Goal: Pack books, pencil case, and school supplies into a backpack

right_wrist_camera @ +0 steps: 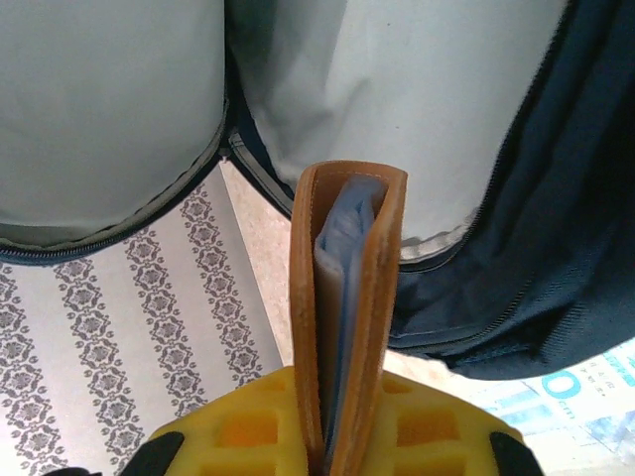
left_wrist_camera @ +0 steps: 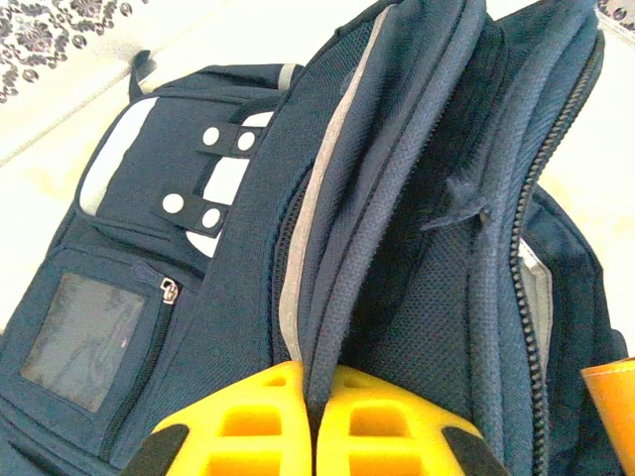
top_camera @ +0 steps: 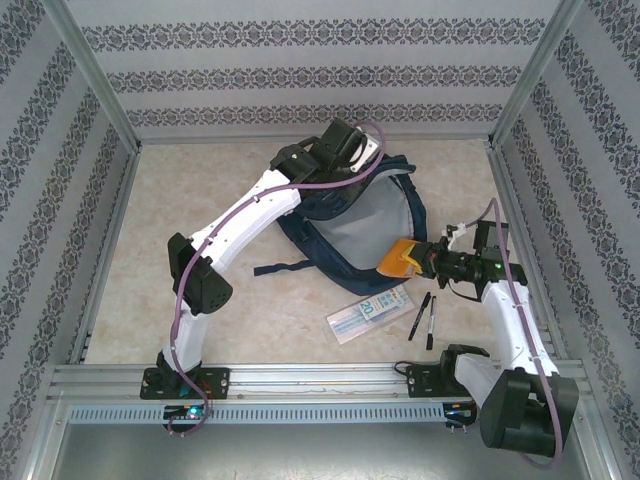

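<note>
Orange-brown pencil case is pinched edge-on in the right gripper point(right_wrist_camera: 332, 426) at the backpack point(top_camera: 350, 235) mouth. Light with a stiff cover, so gripping the edge works. Left gripper point(left_wrist_camera: 313, 416) is clamped on the padded rim, propping the opening.

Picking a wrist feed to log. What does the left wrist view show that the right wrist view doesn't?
Left wrist, not right: the left claw pinching the padded rim of the backpack, and its front window pocket. Right wrist, not left: the right claw shut on the orange pencil case, and a corner of the light blue printed item. Both: the backpack and the orange pencil case.
</note>
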